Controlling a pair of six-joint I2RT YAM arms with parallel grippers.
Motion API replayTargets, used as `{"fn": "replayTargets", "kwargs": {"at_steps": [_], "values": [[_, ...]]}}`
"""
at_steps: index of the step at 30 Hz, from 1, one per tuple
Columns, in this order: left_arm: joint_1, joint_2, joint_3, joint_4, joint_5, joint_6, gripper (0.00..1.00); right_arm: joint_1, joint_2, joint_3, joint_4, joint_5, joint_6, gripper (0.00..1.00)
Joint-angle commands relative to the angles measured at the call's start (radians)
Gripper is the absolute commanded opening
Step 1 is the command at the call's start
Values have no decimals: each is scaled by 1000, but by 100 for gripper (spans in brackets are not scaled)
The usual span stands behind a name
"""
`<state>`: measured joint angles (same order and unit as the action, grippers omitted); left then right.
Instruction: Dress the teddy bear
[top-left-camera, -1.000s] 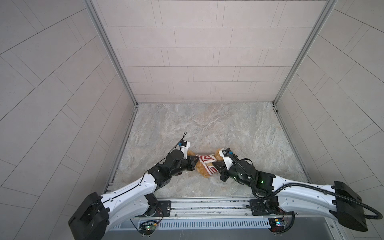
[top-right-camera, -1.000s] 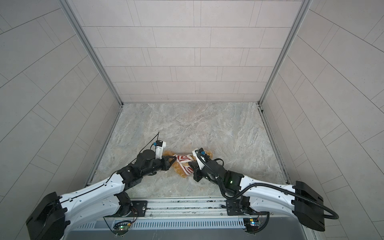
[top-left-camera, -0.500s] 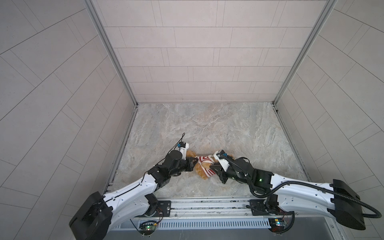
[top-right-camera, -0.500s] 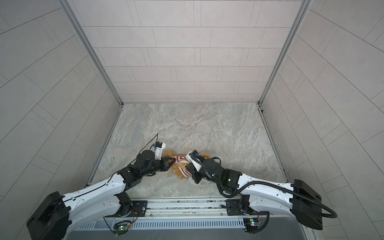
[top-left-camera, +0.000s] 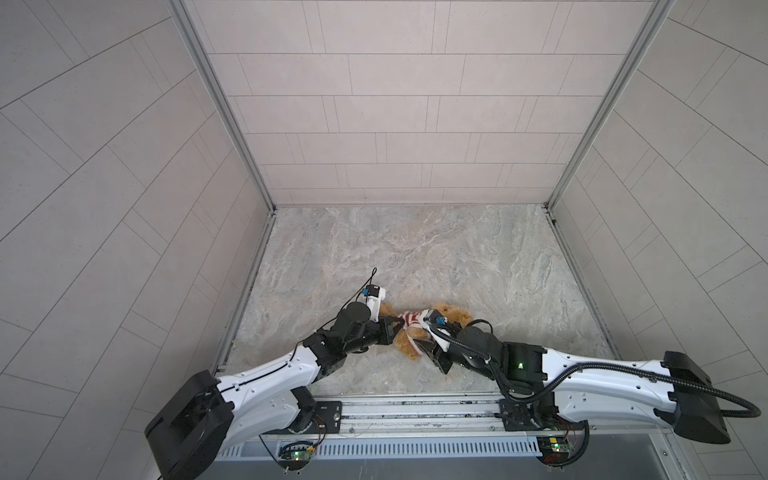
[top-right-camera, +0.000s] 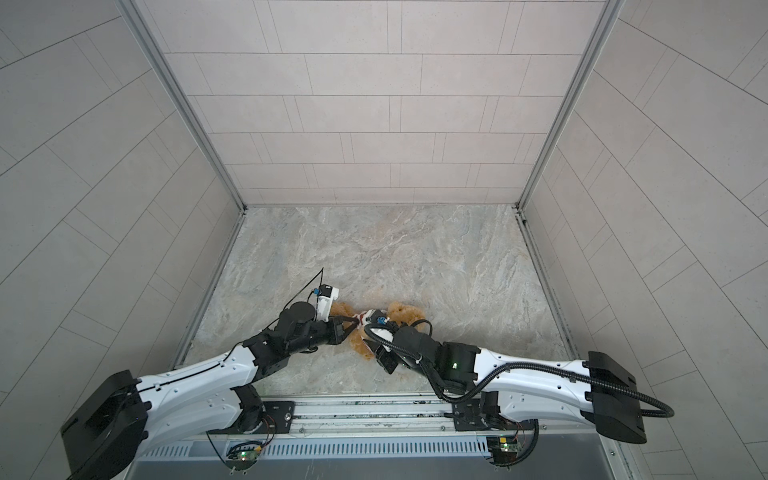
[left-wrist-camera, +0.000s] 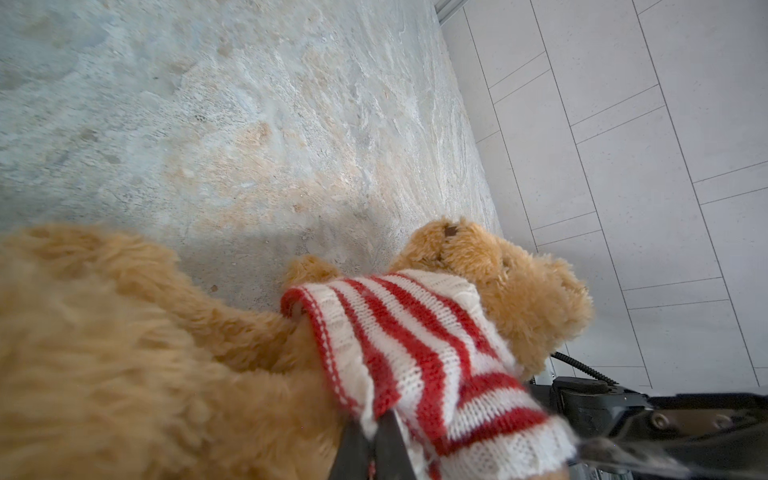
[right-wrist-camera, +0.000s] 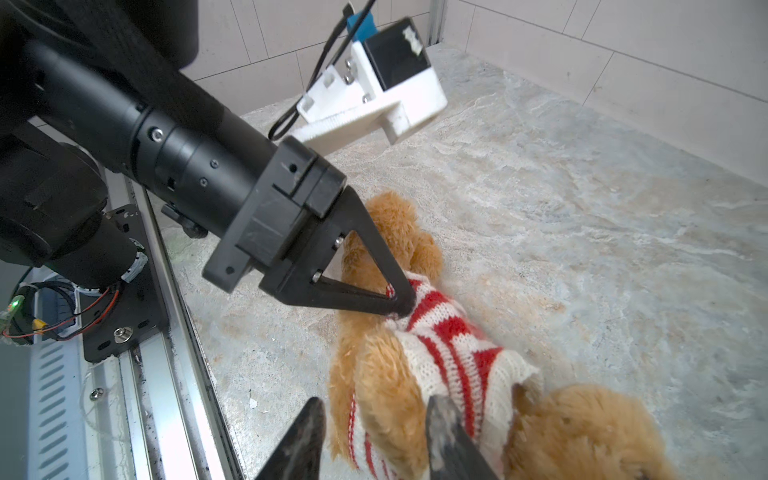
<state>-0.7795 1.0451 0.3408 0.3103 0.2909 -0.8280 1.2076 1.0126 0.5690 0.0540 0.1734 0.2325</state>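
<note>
Marble table, lower centre: left tool pinches the teddy bear's half-pulled striped sweater; right tool, spread, likely grips next.

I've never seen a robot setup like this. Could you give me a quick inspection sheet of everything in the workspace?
Surface: marbled tabletop, flat.
Job's things: teddy bear lying down, striped sweater over its torso.
Clutter: nothing seen.
Grippers: left gripper shut on the sweater's edge; right gripper open, straddling a furry limb.
Cables: black lead at the left wrist camera; ribbed hose along the right arm.
Surroundings: tiled walls on three sides, metal rail in front.
</note>
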Motion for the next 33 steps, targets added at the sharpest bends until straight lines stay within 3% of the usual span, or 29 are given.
{"fn": "replayTargets", "kwargs": {"at_steps": [1, 18, 33], "values": [[-4, 11, 4, 43, 5, -14, 0, 4, 50, 44, -17, 62, -42, 44], [-5, -7, -7, 56, 7, -36, 0, 27, 149, 95, 17, -66, -74, 32], [-5, -20, -10, 55, 7, -43, 0, 29, 193, 124, -65, 61, -64, 29]]}}
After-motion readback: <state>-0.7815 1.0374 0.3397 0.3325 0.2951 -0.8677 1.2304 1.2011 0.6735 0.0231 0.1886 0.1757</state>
